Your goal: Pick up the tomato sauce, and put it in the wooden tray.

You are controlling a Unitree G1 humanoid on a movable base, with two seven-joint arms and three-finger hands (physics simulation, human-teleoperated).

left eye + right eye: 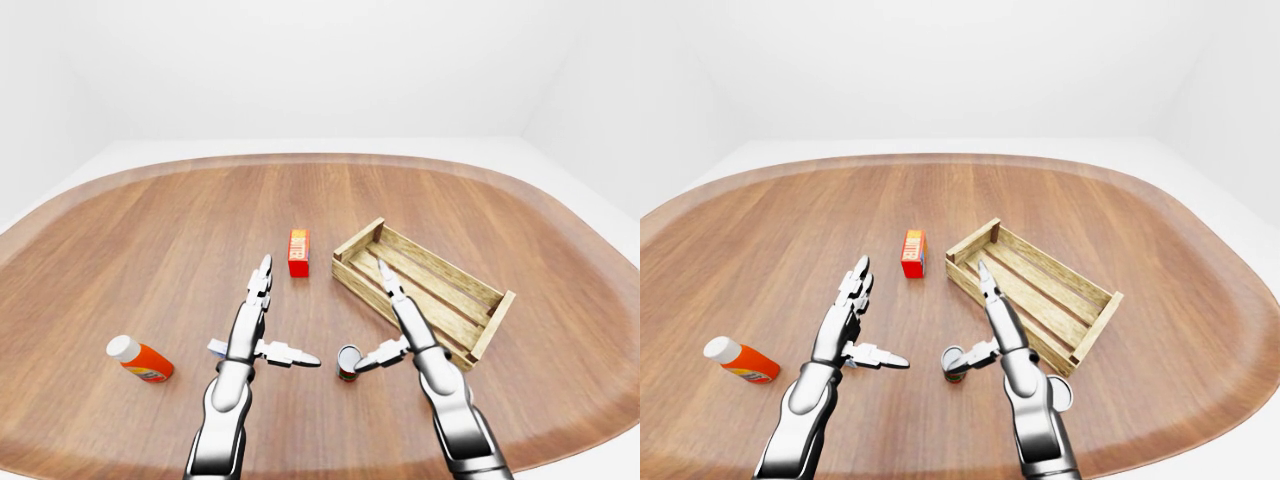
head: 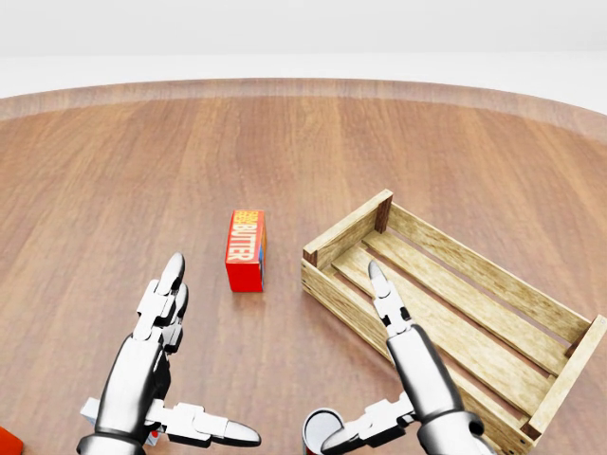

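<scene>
Right hand [image 1: 385, 330] thumb partly hides the tomato sauce [image 1: 347, 362].

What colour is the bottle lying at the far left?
Orange with a white cap; the bottle shows best in the left-eye view.
</scene>
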